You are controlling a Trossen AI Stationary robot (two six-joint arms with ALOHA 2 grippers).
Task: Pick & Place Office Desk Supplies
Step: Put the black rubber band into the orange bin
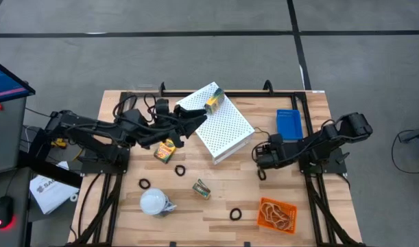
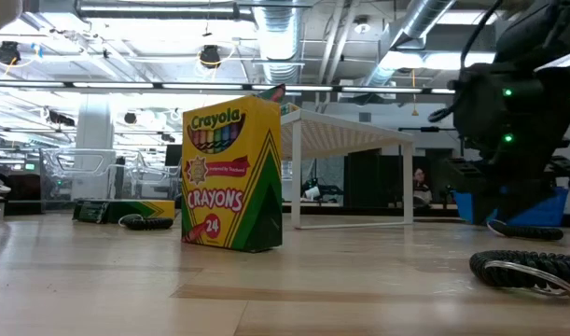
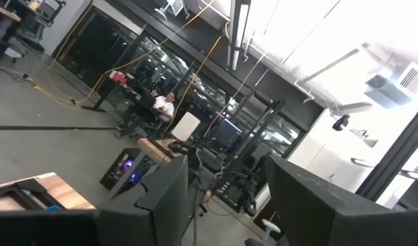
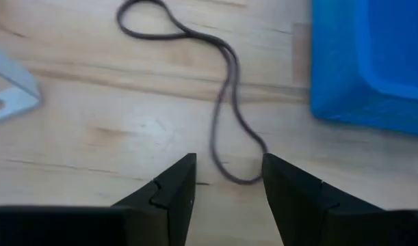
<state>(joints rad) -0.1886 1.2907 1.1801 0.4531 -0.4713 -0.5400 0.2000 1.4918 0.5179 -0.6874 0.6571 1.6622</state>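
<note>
Overhead, the white perforated box [image 1: 219, 122] sits tilted near the table's [image 1: 312, 206] far middle and serves as the reference.

Left arm reaches toward the box's left edge; left gripper [image 1: 194, 121] is raised beside that edge, its fingers [image 3: 164, 198] parted with nothing between them, the wrist camera looking out into the room.

One crayon box [image 1: 166, 149] lies just left of the white box, under the left arm. A second crayon box [image 1: 214, 101] rests on top of the white box at its far corner. A third crayon box [image 1: 201, 189] stands upright well in front of it. Black rings [image 1: 180, 169] are scattered in front too, with a white bulb [image 1: 154, 202] front-left.

Right gripper [image 1: 261, 159] is low over the wood just right of the white box, fingers [image 4: 171, 188] apart and empty, a thin rubber band [image 4: 226, 102] looping on the table just ahead of the tips.

Blue tray [image 1: 289, 124] lies right of the white box. Orange tray [image 1: 277, 215] with tan rubber bands sits front-right.
</note>
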